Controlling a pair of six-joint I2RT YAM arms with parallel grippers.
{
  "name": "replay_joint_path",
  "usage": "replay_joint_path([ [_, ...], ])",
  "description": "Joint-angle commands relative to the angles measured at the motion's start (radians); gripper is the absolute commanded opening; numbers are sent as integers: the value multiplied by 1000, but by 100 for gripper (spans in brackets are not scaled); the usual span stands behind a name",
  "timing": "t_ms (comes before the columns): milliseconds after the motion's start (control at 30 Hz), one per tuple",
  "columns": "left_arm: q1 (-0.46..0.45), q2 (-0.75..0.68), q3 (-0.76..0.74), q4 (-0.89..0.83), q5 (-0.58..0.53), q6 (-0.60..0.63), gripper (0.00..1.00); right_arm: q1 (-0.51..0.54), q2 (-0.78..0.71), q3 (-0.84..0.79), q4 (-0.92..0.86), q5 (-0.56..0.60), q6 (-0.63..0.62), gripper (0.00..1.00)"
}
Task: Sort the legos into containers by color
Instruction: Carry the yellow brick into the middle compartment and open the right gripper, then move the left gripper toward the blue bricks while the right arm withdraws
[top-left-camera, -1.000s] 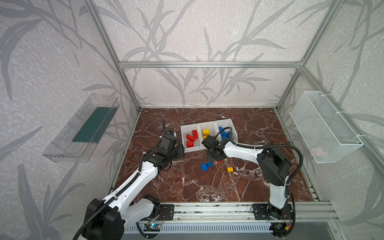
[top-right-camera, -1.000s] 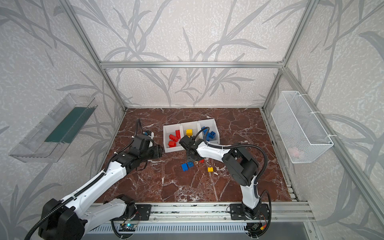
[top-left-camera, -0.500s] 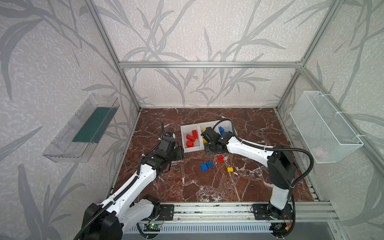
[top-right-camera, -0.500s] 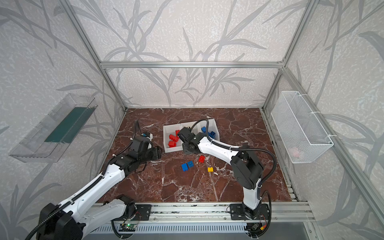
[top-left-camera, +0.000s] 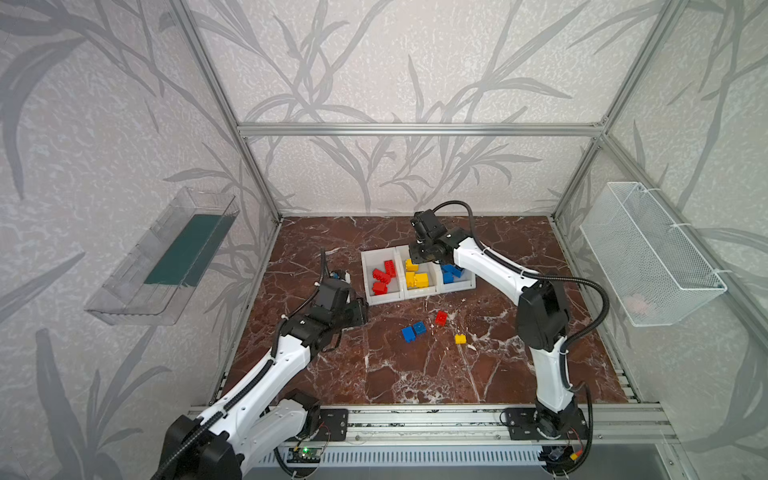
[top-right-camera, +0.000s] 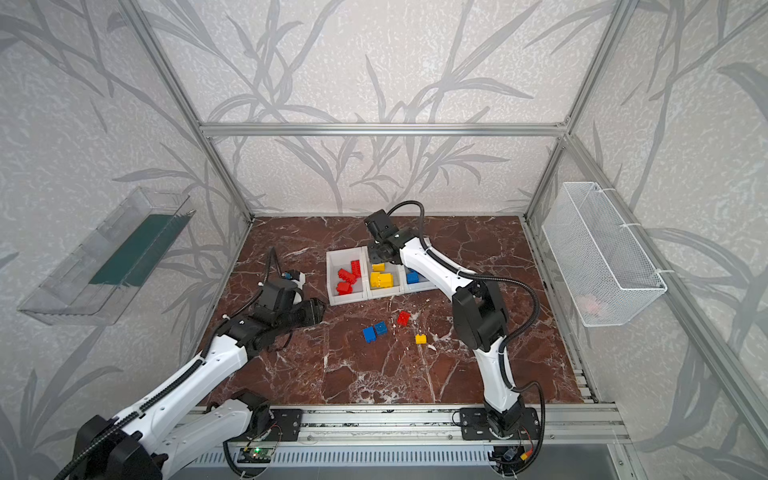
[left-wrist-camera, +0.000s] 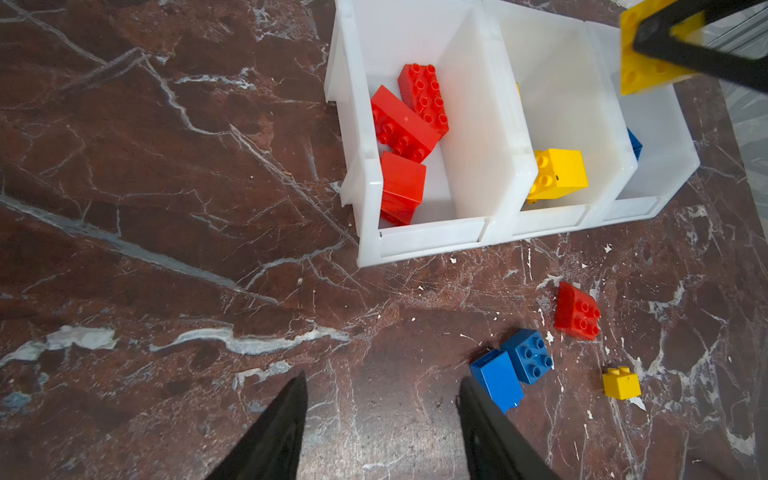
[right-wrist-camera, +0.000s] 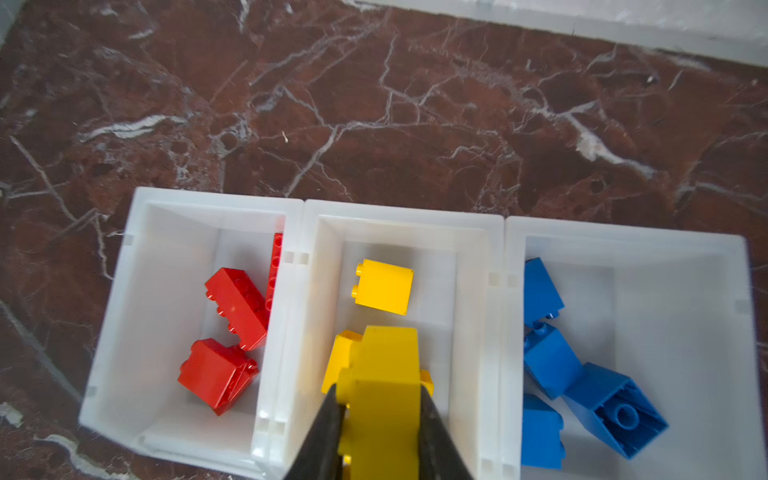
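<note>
While your left gripper (left-wrist-camera: 380, 382) hangs over the red-brown marble tabletop (left-wrist-camera: 166, 187), jaws apart and empty, note the three joined white plastic bins (top-left-camera: 384, 299): red studded plastic bricks (top-left-camera: 384, 274) left, yellow bricks (top-left-camera: 417, 279) middle, blue bricks (top-left-camera: 451, 272) right. Your right gripper (right-wrist-camera: 378, 392) is clamped on a yellow studded brick (right-wrist-camera: 386, 365) above the middle bin. Loose on the marble in front: two blue loose bricks (top-left-camera: 408, 334), one red loose brick (top-left-camera: 441, 318), one small yellow loose brick (top-left-camera: 460, 339).
</note>
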Motion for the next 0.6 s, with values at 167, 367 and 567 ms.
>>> replay_joint_path([
  [167,4,-22,-18,-15,5,-19,61,-8,44,50,-89,-53,-16,33],
  [367,4,-28,-22,-16,2,-20,61,-8,29,51,-91,-41,-16,61],
  [567,5,-30,-24,-16,3,-22,61,-7,7,49,-95,-36,-18,64],
])
